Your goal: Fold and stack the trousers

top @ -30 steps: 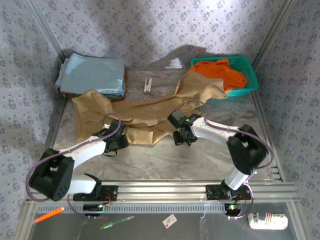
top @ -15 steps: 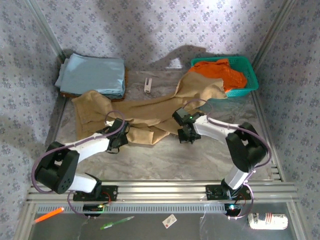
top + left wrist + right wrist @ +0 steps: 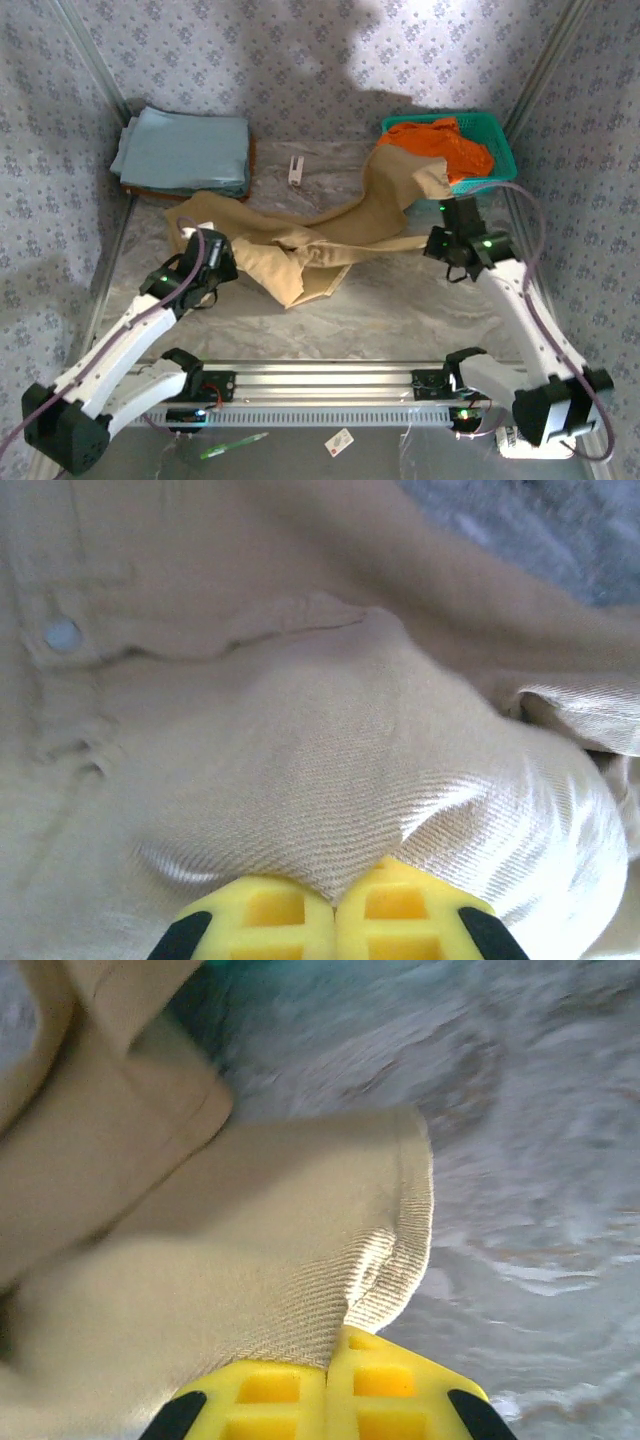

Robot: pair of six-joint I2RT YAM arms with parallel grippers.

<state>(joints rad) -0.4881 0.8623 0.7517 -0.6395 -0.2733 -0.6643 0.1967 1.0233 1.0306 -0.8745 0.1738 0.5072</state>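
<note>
Tan twill trousers, rumpled, stretched lengthwise, pale button at waistband

trousers across mid-table, one leg end at the basket far right, cloth stack far left

Left hand and right hand now clamped on the trousers, swung wide apart, stretching them out.

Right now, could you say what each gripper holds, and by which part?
Both hold the trousers: the left gripper pinches fabric near a button, the right gripper one leg's hemmed end.
</note>
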